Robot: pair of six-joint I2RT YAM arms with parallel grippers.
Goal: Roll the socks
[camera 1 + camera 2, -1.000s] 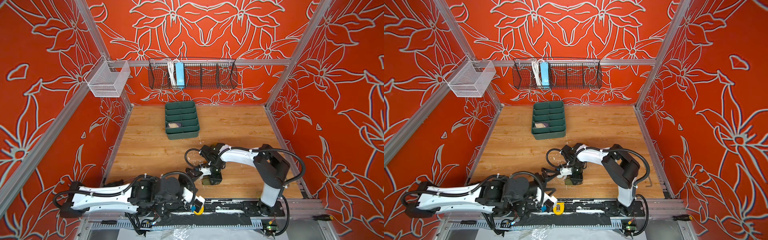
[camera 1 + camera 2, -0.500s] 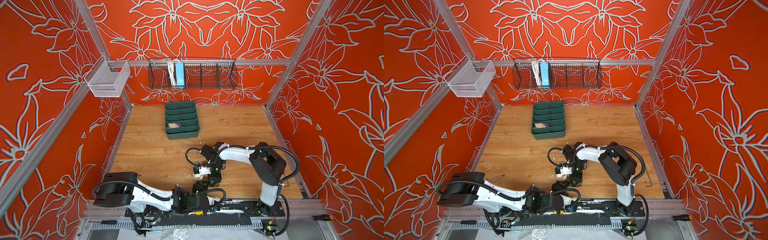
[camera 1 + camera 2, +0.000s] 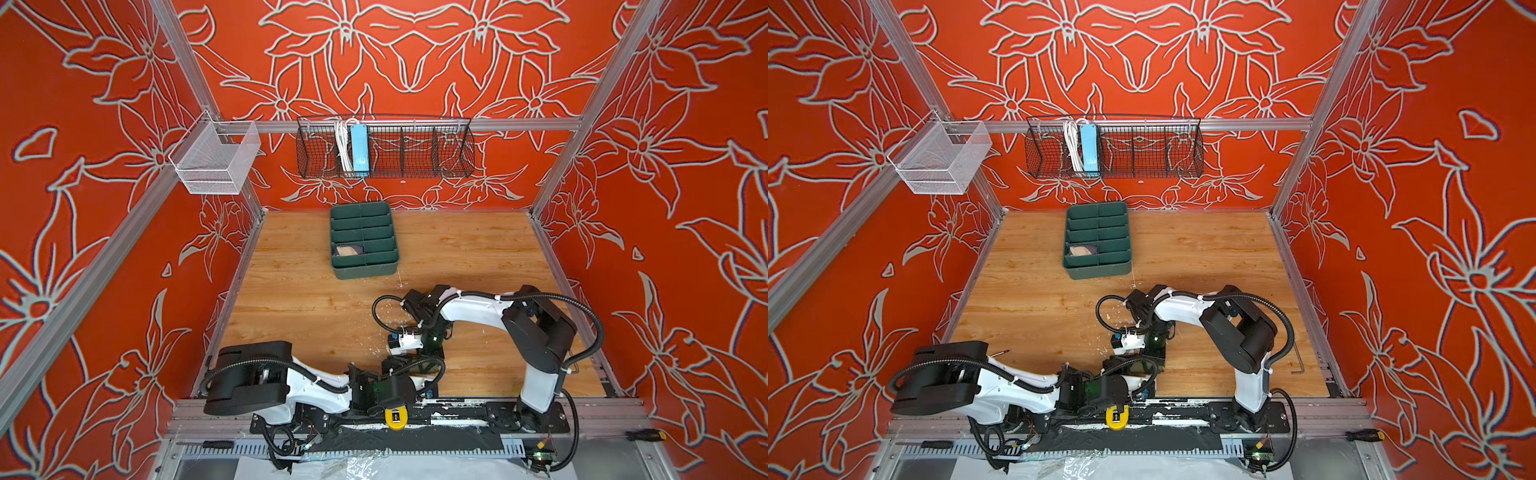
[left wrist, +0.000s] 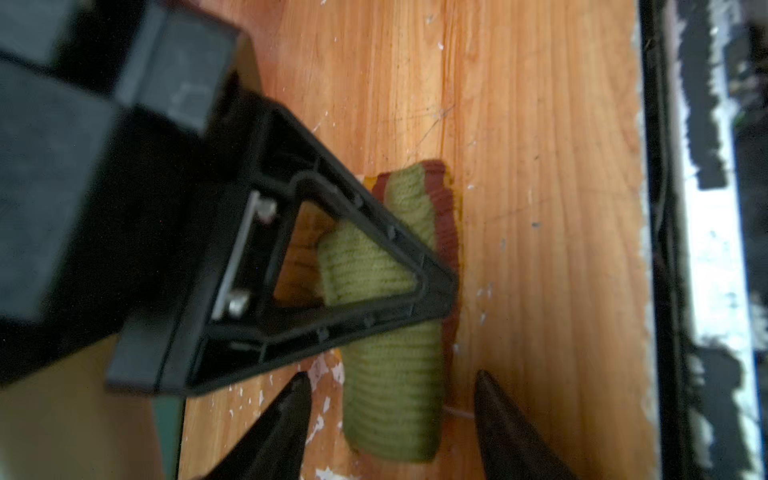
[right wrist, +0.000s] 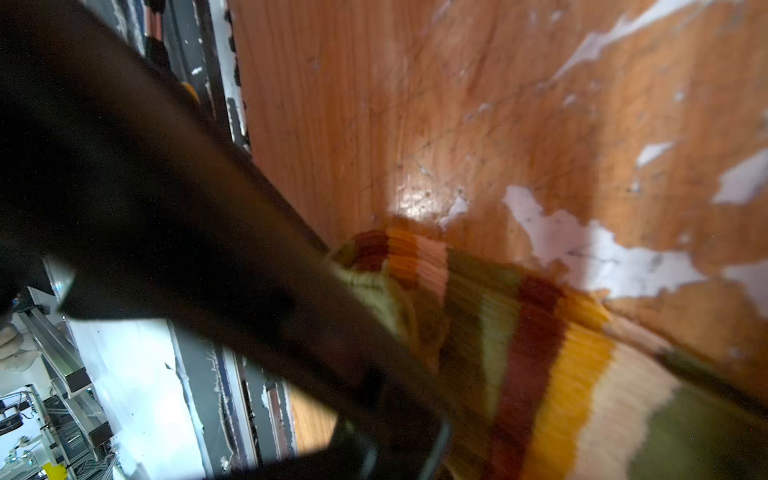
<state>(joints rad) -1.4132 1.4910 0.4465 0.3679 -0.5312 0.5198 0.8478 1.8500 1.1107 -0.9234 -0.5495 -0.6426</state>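
The olive green sock (image 4: 395,395) lies as a roll on the wood near the front rail, with brown, orange and cream stripes at its cuff (image 5: 540,353). My left gripper (image 4: 390,374) is open and straddles the roll's near end, with a gap on each side. My right gripper (image 4: 446,293) is shut on the sock and presses it down from above. In both top views the two grippers (image 3: 401,368) (image 3: 419,357) meet at the front middle and hide the sock. A cream and purple bundle (image 3: 349,250), the purple sock by its colours, sits in a tray compartment.
The green divided tray (image 3: 365,268) stands at the back middle. A black wire basket (image 3: 384,166) and a white mesh basket (image 3: 216,178) hang on the walls. The metal front rail (image 3: 457,409) runs just in front of the grippers. An angled key (image 3: 1298,361) lies at the right edge.
My left arm swung in from the front left to the sock, and its jaws narrowed around the roll. The right gripper stayed shut on the sock.
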